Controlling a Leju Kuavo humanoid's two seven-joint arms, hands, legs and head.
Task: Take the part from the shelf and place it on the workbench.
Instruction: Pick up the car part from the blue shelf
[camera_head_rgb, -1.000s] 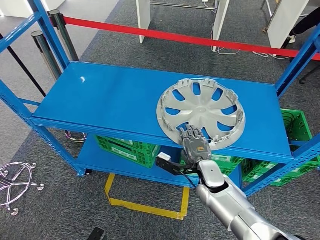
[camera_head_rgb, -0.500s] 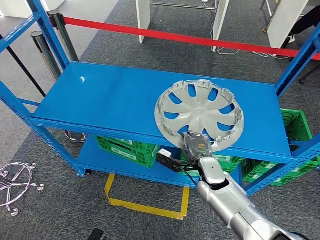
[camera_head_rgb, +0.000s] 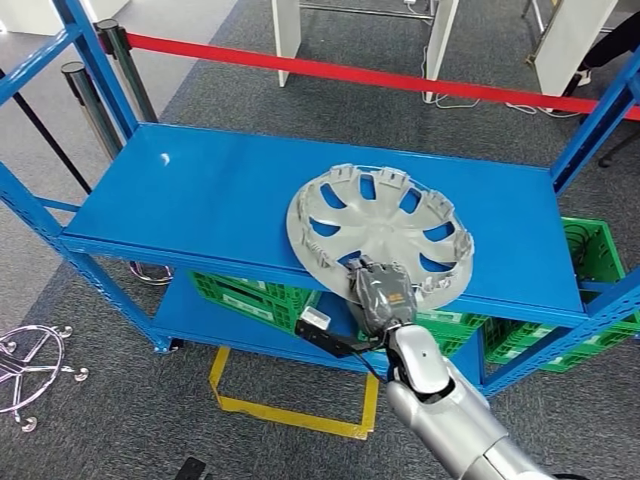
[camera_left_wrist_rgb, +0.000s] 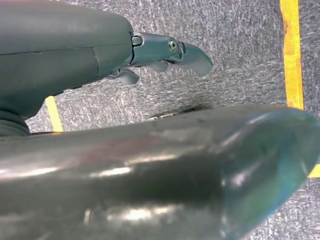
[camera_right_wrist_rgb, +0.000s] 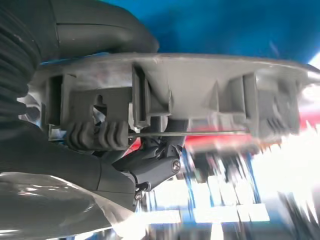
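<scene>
One grey wheel cover sits on your blue shelf, near the front edge and toward the right end, round with curved holes and small clips around its rim. Your right hand pinches the cover's near rim, thumb on one face and fingers on the other, while your left hand holds nothing, fingers out straight. Several green crates sit on the lower level under the shelf top; you cannot tell what is inside them.
</scene>
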